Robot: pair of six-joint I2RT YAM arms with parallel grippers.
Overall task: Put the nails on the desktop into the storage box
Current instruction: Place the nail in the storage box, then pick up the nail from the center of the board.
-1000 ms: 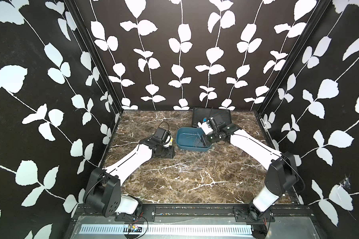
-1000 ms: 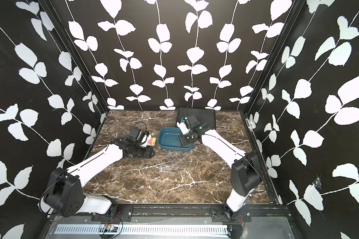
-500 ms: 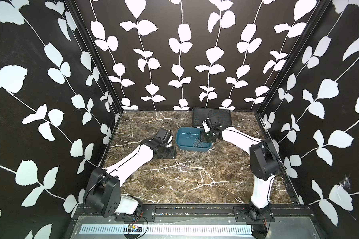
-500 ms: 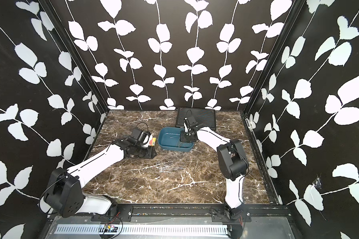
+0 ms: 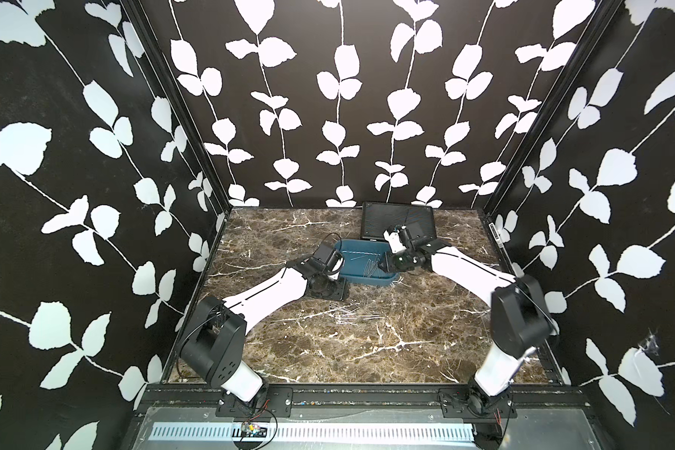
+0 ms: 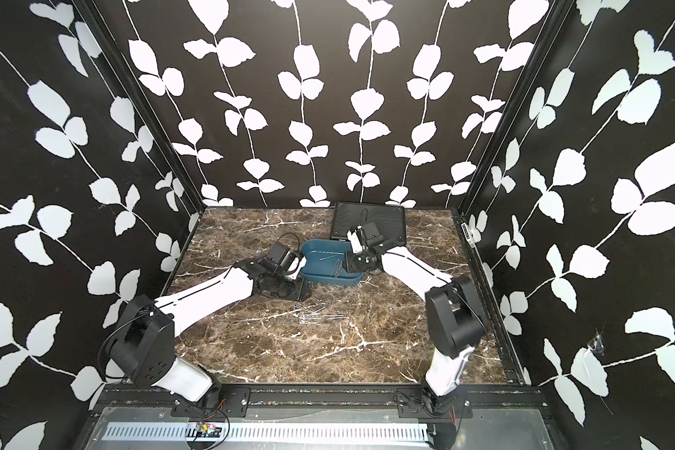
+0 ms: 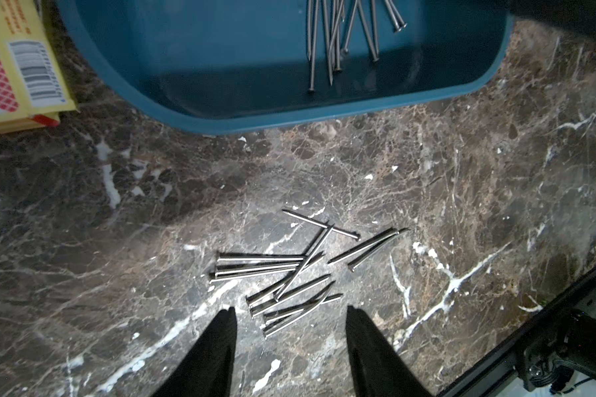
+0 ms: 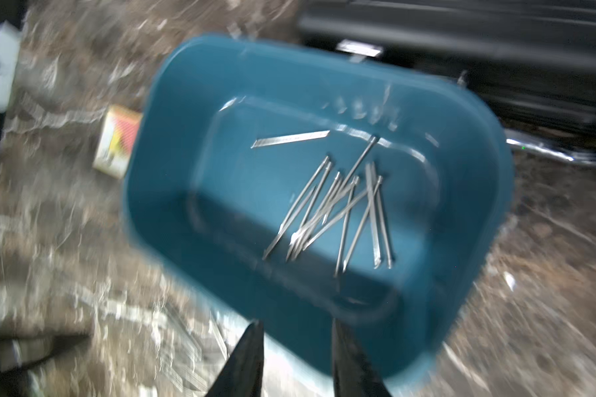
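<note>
The teal storage box [image 5: 367, 277] [image 6: 334, 278] sits mid-desktop with several nails [image 8: 341, 206] [image 7: 341, 34] lying in it. More nails [image 5: 351, 313] [image 6: 316, 315] [image 7: 289, 275] lie in a loose heap on the brown marble desktop [image 5: 367, 350], in front of the box. My left gripper [image 7: 291, 312] [image 5: 330, 290] is open above the desktop, its tips just short of that heap and holding nothing. My right gripper [image 8: 296, 323] [image 5: 384, 265] hangs open and empty over the box's right end. The right wrist view is motion-blurred.
A black ribbed case [image 5: 398, 222] [image 8: 461, 51] lies behind the box at the back wall. A small orange-white card box [image 7: 14, 68] [image 8: 117, 144] rests left of the storage box, by my left wrist. The black frame rail [image 7: 530, 326] runs along the desktop's edge.
My right gripper's jaws have opened over the box, and its arm has swung and shifted toward the box's right end. My left arm has moved to the right and slightly down.
</note>
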